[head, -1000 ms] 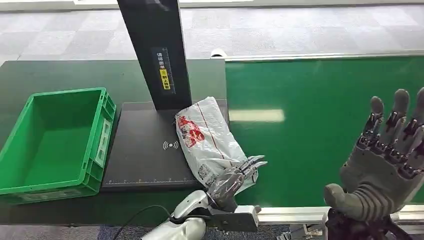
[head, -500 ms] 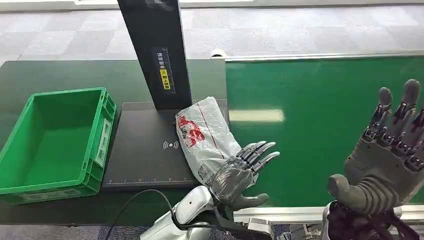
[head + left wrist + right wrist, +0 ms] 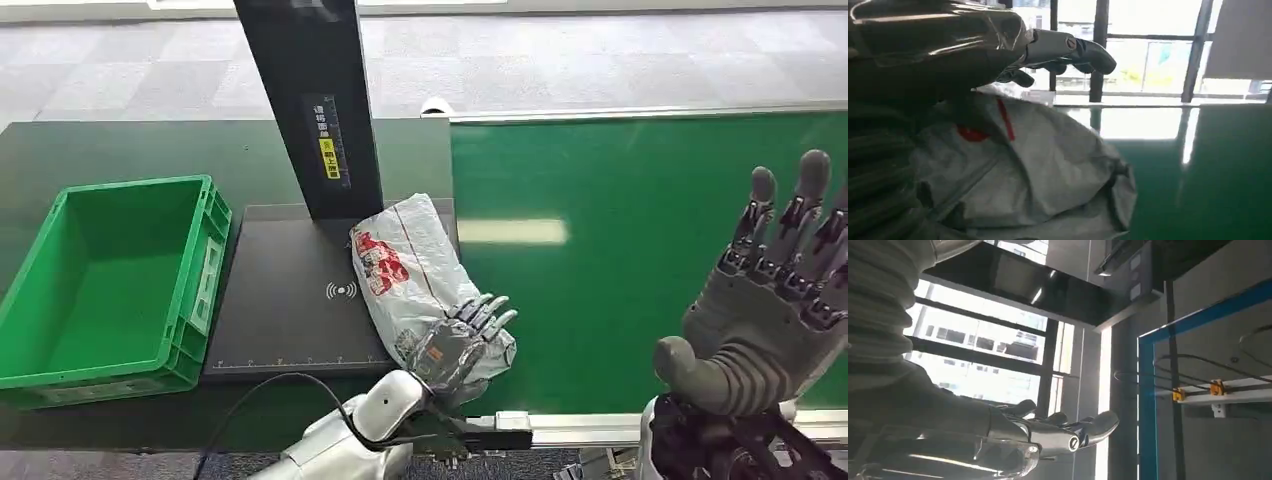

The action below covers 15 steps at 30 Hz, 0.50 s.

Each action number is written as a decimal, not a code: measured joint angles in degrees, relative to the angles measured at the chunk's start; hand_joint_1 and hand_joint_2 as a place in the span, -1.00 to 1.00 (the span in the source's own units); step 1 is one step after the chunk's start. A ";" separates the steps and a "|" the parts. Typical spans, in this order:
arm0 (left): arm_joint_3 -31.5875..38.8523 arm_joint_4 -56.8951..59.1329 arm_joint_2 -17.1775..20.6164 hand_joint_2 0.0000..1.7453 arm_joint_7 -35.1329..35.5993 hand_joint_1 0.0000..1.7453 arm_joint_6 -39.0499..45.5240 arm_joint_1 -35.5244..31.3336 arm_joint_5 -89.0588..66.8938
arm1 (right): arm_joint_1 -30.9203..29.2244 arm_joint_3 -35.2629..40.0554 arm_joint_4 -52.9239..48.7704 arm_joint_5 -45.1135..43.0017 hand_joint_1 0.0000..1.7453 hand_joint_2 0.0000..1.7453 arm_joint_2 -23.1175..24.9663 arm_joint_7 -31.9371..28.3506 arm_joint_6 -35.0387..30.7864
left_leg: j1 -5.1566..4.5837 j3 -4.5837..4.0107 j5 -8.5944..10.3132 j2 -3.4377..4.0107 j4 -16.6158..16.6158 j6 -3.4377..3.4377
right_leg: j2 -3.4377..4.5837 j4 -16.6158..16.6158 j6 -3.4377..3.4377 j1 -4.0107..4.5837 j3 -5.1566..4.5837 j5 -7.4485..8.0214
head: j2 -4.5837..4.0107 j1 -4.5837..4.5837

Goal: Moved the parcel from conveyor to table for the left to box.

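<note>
Fingers over parcel's conveyor-side edge

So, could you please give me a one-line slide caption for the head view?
Left hand reaches over the white parcel beside the empty green crate; right hand open above the conveyor.

White parcel with red print, bright green crate, darker green conveyor, black pad.

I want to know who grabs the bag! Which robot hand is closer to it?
Left. The left hand is over the near end of the white parcel; the right hand is raised far off above the green conveyor.
</note>
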 measured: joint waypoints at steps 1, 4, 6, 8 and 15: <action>0.22 1.35 0.07 1.00 0.42 -1.00 0.00 -0.28 -0.13 | -0.12 0.07 0.35 -0.15 -1.00 1.00 -0.04 -0.07 -0.22 | 0.00 0.00 0.00 0.00 0.00 0.00 | 0.00 0.00 0.00 0.00 0.00 0.00 | 0.00 0.00; 1.02 4.32 0.31 1.00 3.03 -1.00 0.13 -1.07 -0.72 | -0.21 0.33 1.10 -0.31 -1.00 1.00 -0.13 -0.20 -0.94 | 0.00 -0.02 0.01 -0.01 0.00 0.00 | -0.01 0.02 0.00 0.00 0.00 0.00 | 0.00 0.00; 1.79 5.37 0.46 1.00 4.98 -1.00 0.80 -1.35 -1.27 | -0.21 0.54 1.38 -0.31 -1.00 1.00 -0.20 -0.24 -1.53 | 0.00 -0.02 0.01 0.02 -0.01 0.00 | 0.01 0.03 0.00 0.00 -0.01 0.00 | 0.00 0.00; 2.51 6.11 0.52 1.00 6.34 -1.00 1.51 -1.35 -2.03 | -0.21 0.94 1.58 -0.31 -1.00 1.00 -0.31 -0.24 -2.12 | 0.00 -0.02 0.01 0.04 -0.01 0.00 | 0.02 0.03 0.00 0.00 -0.01 0.00 | 0.00 0.02; 6.60 7.58 0.68 1.00 6.63 0.98 3.60 -0.97 -2.36 | -0.23 1.42 1.99 -0.44 -1.00 1.00 -0.63 -0.22 -3.39 | 0.01 -0.17 0.30 0.38 -0.04 -0.06 | 0.27 0.02 -0.23 0.02 -0.29 0.45 | 0.00 0.02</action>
